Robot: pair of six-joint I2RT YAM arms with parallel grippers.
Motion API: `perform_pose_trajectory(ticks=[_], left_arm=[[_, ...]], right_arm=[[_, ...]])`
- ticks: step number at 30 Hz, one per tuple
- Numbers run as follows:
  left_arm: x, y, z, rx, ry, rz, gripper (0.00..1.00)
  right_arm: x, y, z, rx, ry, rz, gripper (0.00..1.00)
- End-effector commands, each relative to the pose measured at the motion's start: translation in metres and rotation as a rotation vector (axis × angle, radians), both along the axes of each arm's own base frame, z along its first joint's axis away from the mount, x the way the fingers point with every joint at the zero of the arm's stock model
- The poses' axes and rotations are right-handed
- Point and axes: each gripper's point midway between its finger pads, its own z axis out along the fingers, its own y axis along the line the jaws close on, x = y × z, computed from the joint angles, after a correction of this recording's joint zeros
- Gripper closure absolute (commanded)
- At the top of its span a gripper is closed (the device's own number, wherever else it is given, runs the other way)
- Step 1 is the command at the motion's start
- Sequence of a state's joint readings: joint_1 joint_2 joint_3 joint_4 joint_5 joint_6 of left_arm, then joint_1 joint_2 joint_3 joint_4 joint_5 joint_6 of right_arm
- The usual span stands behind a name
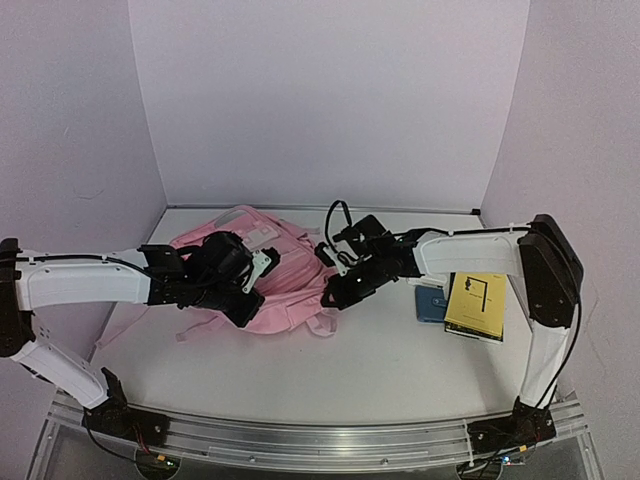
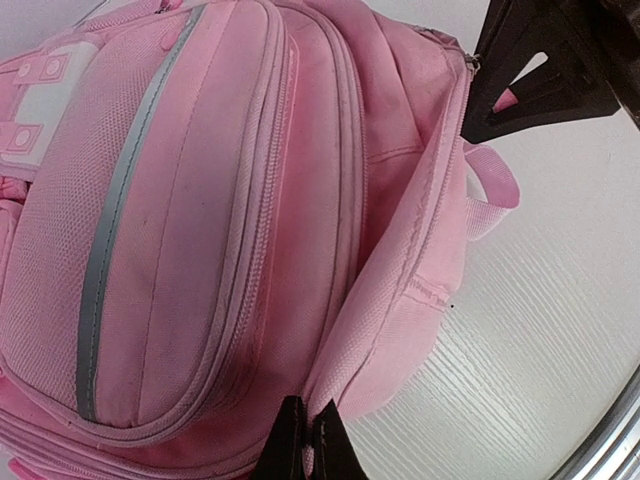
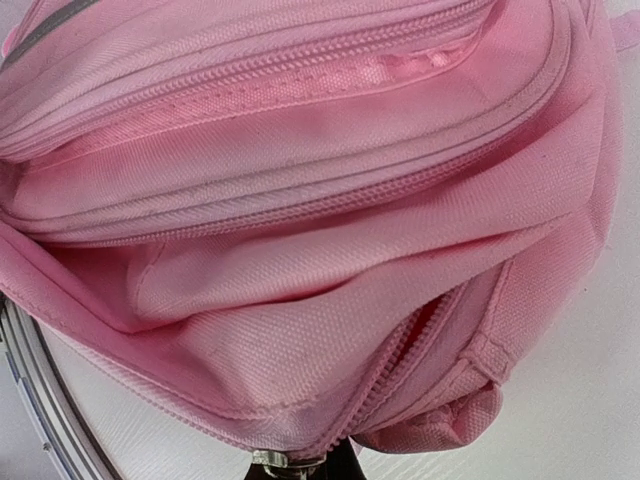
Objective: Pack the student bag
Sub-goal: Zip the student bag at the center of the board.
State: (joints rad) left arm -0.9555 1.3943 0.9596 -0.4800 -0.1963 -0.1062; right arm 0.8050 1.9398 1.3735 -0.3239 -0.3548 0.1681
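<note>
My left gripper [image 2: 310,452] pinches a woven seam of the student bag [image 1: 290,275], soft, pink and slumped mid-table between my arms. My right gripper [image 1: 336,293] nips its zippered right edge. A flat yellow booklet [image 1: 475,305] lies farther right.

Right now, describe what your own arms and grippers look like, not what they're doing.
Both arms have smooth white link shells with black joint housings: left arm, right arm. The left gripper and right gripper are black and blocky. A black cable loops above the right wrist; thin dark wires trace the white links.
</note>
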Motion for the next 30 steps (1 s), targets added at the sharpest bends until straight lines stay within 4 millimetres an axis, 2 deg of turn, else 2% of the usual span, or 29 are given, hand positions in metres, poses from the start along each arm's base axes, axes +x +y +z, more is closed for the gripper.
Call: perform_pose_trajectory(ticks=[1,4,7,11,16,20,25,30], left_arm=[[0.005,0.058,0.01,0.132,-0.02,0.149,1.0],[0.004,0.043,0.012,0.078,0.007,0.116,0.97],[0.003,0.007,0.023,-0.066,0.037,0.037,0.85],[0.004,-0.049,0.047,-0.271,0.069,-0.098,0.62],[0.008,-0.101,0.06,-0.391,0.109,-0.233,0.45],[0.014,-0.129,0.054,-0.424,0.141,-0.293,0.35],[0.01,-0.156,0.038,-0.414,0.184,-0.349,0.29],[0.006,-0.17,0.008,-0.335,0.216,-0.363,0.27]], right_arm=[[0.03,-0.062,-0.033,-0.137,0.035,-0.132,1.0],[0.019,-0.051,-0.012,-0.05,0.043,-0.094,1.0],[0.006,-0.045,0.002,-0.01,0.041,-0.064,1.0],[-0.007,-0.04,0.007,0.031,0.061,-0.033,1.0],[-0.014,-0.035,0.007,0.058,0.079,-0.021,1.0],[-0.018,-0.031,0.011,0.079,0.08,-0.012,1.0],[-0.021,-0.031,0.02,0.097,0.073,-0.009,1.0],[-0.024,-0.033,0.024,0.108,0.073,-0.009,1.0]])
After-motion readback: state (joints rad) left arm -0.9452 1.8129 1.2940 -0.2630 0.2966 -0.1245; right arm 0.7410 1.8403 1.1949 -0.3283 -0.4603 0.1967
